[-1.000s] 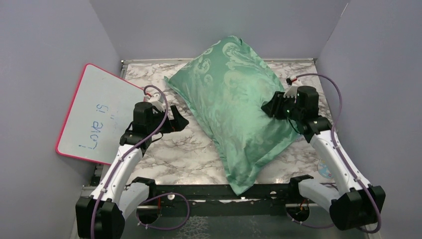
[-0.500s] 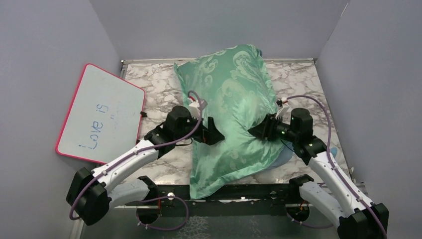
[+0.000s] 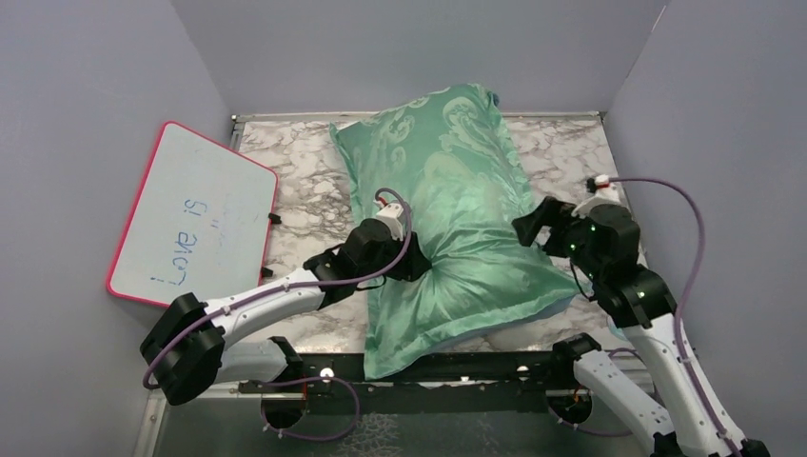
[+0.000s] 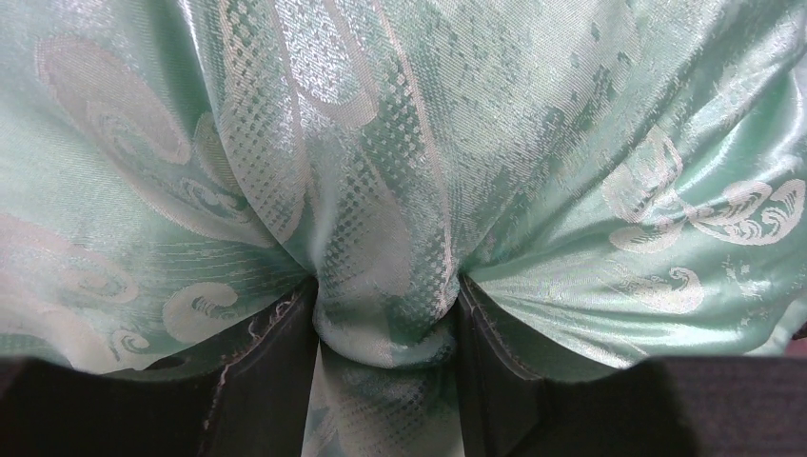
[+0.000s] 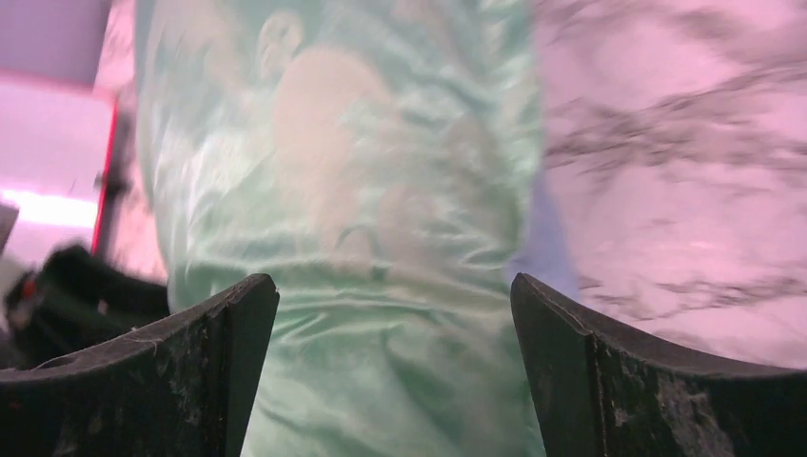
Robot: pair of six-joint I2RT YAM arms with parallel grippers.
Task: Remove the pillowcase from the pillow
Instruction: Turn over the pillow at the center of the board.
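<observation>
This is a robot test cell in a lab, not a home. Plain grey panels point(image 3: 409, 48) wall in a marble-patterned table point(image 3: 571, 152) on three sides. A left arm point(image 3: 257, 303) and a right arm point(image 3: 671, 357), trailing purple cables, are mounted on a black metal rail point(image 3: 428, 366) at its near edge. A pink-rimmed whiteboard point(image 3: 195, 219) rests by the left panel.

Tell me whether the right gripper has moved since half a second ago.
Yes. The right gripper has moved right, away from the whiteboard and toward the right edge of the pillowcase; its jaws now stand open.
</observation>
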